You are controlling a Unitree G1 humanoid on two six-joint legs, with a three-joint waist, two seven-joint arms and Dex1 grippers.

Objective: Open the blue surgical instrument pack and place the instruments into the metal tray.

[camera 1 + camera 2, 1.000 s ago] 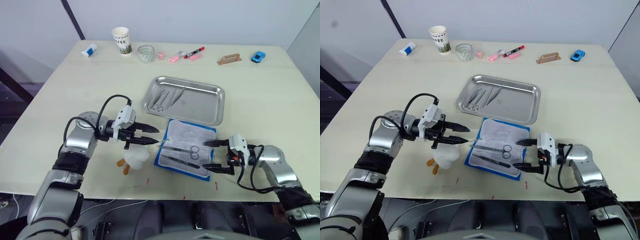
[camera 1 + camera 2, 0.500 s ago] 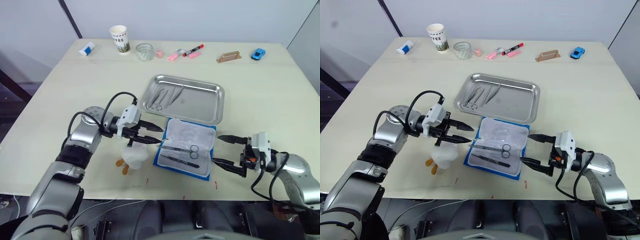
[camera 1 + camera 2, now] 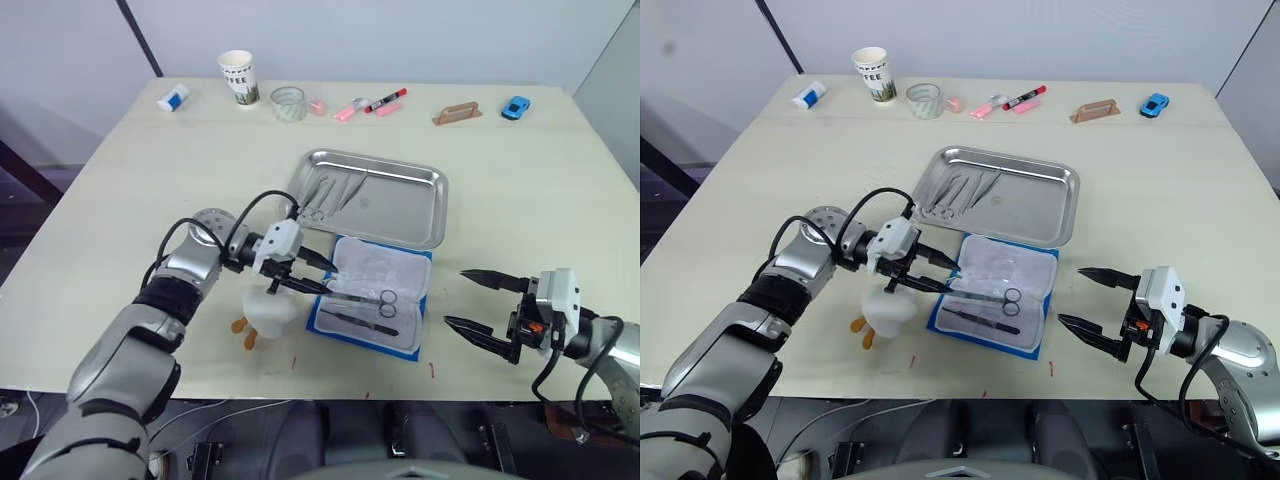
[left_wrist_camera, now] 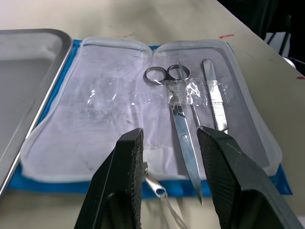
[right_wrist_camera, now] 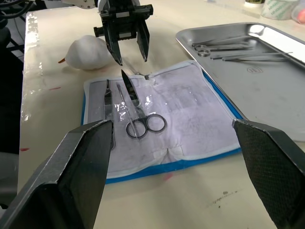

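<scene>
The bench [image 3: 120,200] carries the metal tray [image 3: 405,215] near its middle, with a few slim instruments lying in the tray's left end [image 3: 325,195]. Just beside the tray, toward the bench's near edge, the blue surgical instrument pack [image 3: 372,296] lies opened flat, pale lining up. A pair of scissors [image 4: 178,114] and a flat metal tool [image 4: 213,98] rest on the lining under clear strips. A white lump with orange bits [image 3: 268,312] sits just left of the pack. The left gripper [image 3: 315,275] hovers at the pack's left edge, fingers [image 4: 125,167] parted around nothing. The right gripper [image 3: 480,300] hangs off the pack's right side, near the bench's front edge, fingers spread wide and empty. Along the far edge stand a paper cup [image 3: 240,78], a glass jar [image 3: 290,103], a red-capped marker [image 3: 388,101] and a blue toy car [image 3: 516,107].
</scene>
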